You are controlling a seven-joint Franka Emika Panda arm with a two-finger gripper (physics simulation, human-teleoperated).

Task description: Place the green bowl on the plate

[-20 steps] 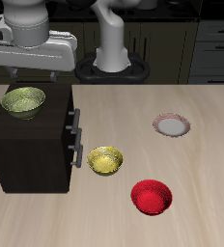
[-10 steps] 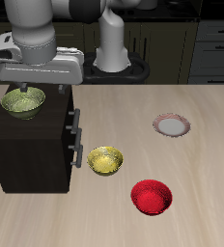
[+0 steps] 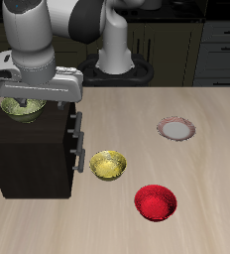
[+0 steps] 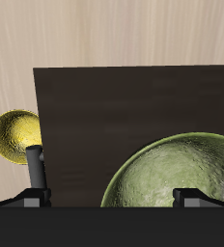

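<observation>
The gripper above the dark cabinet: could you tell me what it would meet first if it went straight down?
Most likely the green bowl atop the cabinet: the gripper points at it, jaws apparently straddling its rim.

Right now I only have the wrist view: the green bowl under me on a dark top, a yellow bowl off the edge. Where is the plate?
Observer: The plate sits down on the table, past the yellow bowl from the cabinet and a bit farther back.
Operator: Anything on it?
Observer: No, it is bare. A red bowl stands apart from it, nearer the table's front edge.
Operator: How high am I over the table?
Observer: The green bowl is up on the cabinet's top, well above table level, with the gripper open right at it.
</observation>
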